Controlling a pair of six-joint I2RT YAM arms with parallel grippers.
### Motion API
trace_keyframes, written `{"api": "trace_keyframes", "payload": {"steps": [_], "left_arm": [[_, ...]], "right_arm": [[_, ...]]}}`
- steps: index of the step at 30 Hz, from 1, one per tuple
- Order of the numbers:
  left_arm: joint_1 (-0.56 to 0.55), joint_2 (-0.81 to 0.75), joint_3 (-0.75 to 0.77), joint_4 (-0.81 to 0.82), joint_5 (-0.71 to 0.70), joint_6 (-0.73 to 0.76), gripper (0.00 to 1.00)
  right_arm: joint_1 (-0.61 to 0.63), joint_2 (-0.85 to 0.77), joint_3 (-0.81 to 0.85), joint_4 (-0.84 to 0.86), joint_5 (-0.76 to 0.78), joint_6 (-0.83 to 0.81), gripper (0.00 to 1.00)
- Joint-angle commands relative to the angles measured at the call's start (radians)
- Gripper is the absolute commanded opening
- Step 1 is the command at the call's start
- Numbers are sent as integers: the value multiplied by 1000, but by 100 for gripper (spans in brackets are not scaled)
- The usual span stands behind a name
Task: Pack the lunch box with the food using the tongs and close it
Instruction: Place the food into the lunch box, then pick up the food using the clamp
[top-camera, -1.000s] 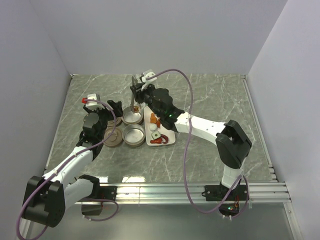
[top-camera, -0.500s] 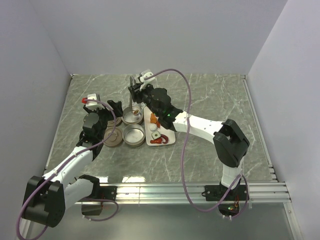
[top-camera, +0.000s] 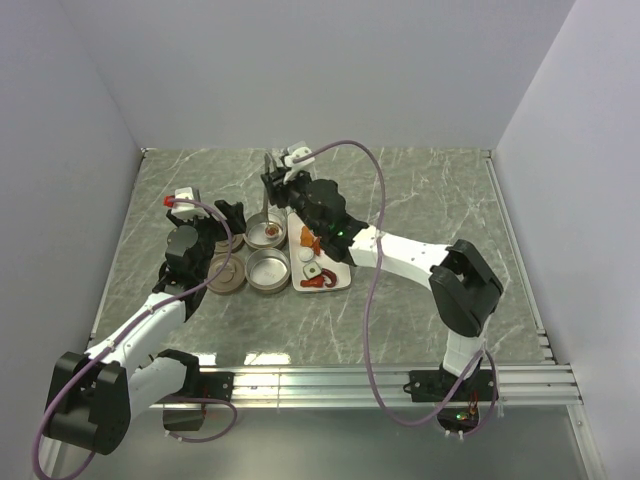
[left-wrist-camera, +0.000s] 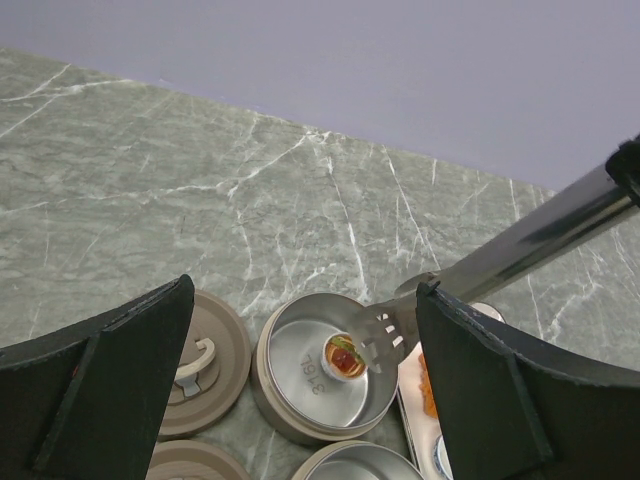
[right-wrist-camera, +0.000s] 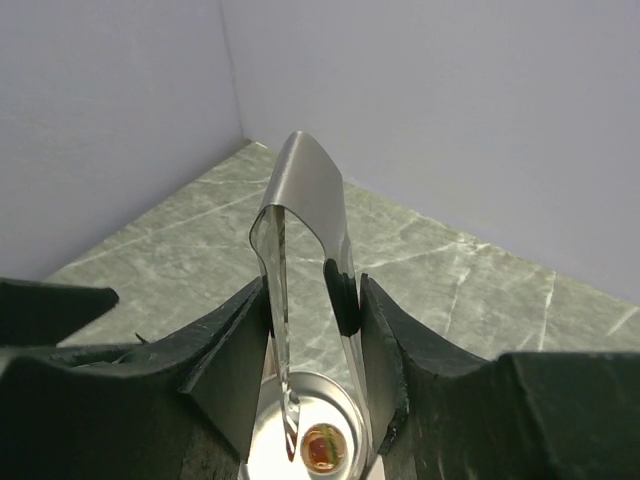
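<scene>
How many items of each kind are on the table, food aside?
Tins: 2
Lids: 2
Tray: 1
Tongs: 1
Total: 6

soft, even light from above, bright, with no hard shadows; only faint dark patches lie under the arms in the top view. the tongs (right-wrist-camera: 305, 175) carry a pale sheen. in the wrist views the near black fingers (left-wrist-camera: 100, 390) at the lower edges look soft, while the marble table (left-wrist-camera: 150, 180) is sharp.
</scene>
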Motion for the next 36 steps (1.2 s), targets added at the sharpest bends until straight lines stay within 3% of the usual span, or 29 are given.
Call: {"api": "trace_keyframes", "payload": {"steps": [1,16,36], "left_arm": [[-1,-19,-7,33,15,6,99],[-1,-8,-4,35,21,3,99],[-1,-9,-9,39,23,0,99]], "right_arm": [[7,-98,-43,92,66,-28,47],[7,-265,-273,129,187,-61,46],[6,-180,-256,101,216,-33,44]]}}
